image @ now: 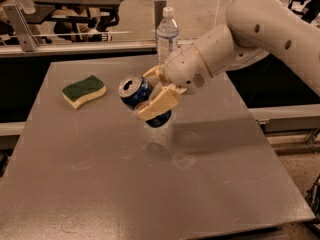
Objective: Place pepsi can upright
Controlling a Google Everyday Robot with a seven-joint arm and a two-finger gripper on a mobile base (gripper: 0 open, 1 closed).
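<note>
Can [136,93] hung tilted above table [150,194] middle, silver top facing sponge [84,90], clamped between gripper [146,95] fingers [159,103]. Sponge lay well apart; bottle [167,34] stood upright at far edge behind gripper.

I see the pepsi can [135,93] off the bench [100,184], clamped in the claw [146,96] above the middle of the bench's far half. It's a small dark blue can with silver ends, and I can't read any lettering from here. It's tipped well off vertical, about halfway to lying on its side: the silver top with the tab faces up-left toward the camera and the bottom end points down-right, with one tan finger [159,103] across its body and the other behind it.
</note>
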